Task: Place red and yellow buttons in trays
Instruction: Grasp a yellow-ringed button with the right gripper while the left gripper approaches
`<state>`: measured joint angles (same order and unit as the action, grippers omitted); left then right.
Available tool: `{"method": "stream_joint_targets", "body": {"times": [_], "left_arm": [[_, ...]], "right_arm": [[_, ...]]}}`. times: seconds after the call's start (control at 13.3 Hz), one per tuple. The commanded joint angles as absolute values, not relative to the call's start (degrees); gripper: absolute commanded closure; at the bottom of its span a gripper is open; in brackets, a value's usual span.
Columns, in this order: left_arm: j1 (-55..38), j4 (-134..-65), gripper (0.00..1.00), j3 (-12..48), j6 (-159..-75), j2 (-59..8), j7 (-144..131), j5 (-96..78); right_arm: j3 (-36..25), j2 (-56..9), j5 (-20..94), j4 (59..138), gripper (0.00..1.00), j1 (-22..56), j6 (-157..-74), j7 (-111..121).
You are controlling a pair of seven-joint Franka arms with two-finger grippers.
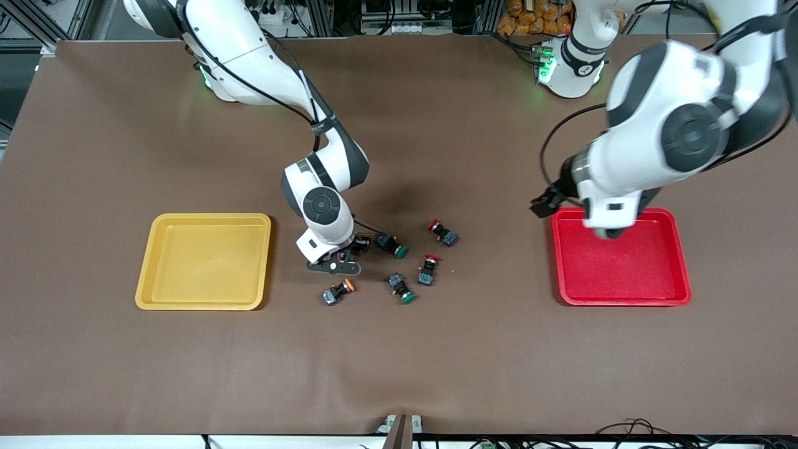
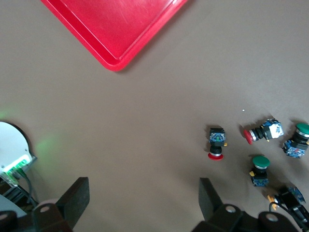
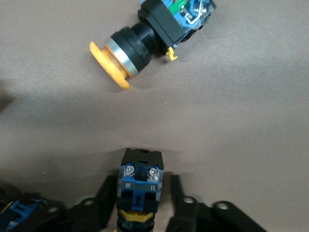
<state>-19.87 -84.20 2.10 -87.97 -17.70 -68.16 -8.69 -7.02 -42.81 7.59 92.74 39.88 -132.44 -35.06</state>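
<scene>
One yellow button [image 3: 139,188] upright between right fingers [image 3: 107,197]

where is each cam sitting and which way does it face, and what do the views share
Front view: high across the table, facing both arm bases; shows both arms, yellow tray, red tray, scattered buttons.
Left wrist view: on the left arm, looking down at the table; open left gripper, a red tray corner, buttons.
Right wrist view: on the right arm, close above the table; right gripper around a yellow-capped button, another yellow-capped button lying nearby.
Shared: that lying button also shows in the front view; the red tray shows in front and left wrist views.
</scene>
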Motion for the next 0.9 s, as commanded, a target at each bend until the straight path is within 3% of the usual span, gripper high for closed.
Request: {"method": "stream_joint_targets", "body": {"times": [0.0,0.15,0.67,0.82], "left_arm": [[-22.4,-83.67,0.0,1.93,-90.95,-20.64,-71.01,-7.74],[-24.69,-83.58,0.0,1.93,-93.94,-23.54,-71.28,-5.46],[-27.59,-83.06,0.0,1.85,-105.28,-34.88,-77.33,-5.19],[-28.12,-83.14,0.0,1.93,-108.18,-36.73,-79.88,-5.27]], "right_arm": [[-7.56,-42.98,8.17,91.67,1.0,40.08,-132.1,-35.77],[-7.56,-40.8,8.26,91.41,1.0,39.55,-129.92,-35.42],[-8.26,-19.37,9.93,84.2,1.0,29.2,-96.29,-27.18],[-8.35,-15.31,9.23,84.37,1.0,23.93,-90.38,-20.07]]}}
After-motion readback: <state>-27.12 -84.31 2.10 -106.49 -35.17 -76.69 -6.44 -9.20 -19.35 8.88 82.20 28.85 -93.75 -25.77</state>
